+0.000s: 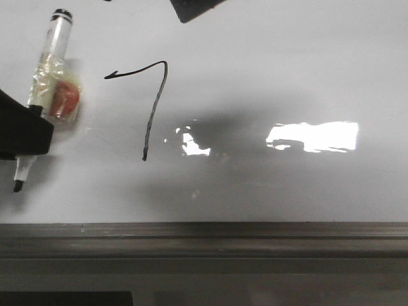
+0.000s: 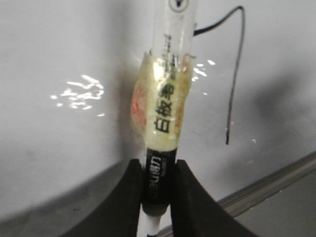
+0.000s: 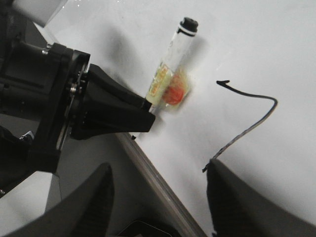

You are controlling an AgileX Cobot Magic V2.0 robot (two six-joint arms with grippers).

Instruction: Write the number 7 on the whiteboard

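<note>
The number 7 [image 1: 153,102] is a thin black stroke on the glossy pale whiteboard [image 1: 268,76]; it also shows in the left wrist view [image 2: 236,74] and the right wrist view [image 3: 247,123]. My left gripper [image 1: 29,137] is shut on a marker [image 1: 54,51] with yellowish tape and a red patch on its clear barrel. The marker's tip [image 1: 18,185] points down, to the left of the 7. In the left wrist view both fingers [image 2: 190,197] clamp the marker's black section [image 2: 157,173]. My right gripper [image 3: 158,202] is open and empty over the board's lower edge; only a dark corner of it [image 1: 194,7] shows in the front view.
A grey-brown ledge [image 1: 204,239] runs along the board's lower edge. Bright white glare [image 1: 312,137] lies on the board right of the 7. The left arm's black body [image 3: 54,103] fills one side of the right wrist view.
</note>
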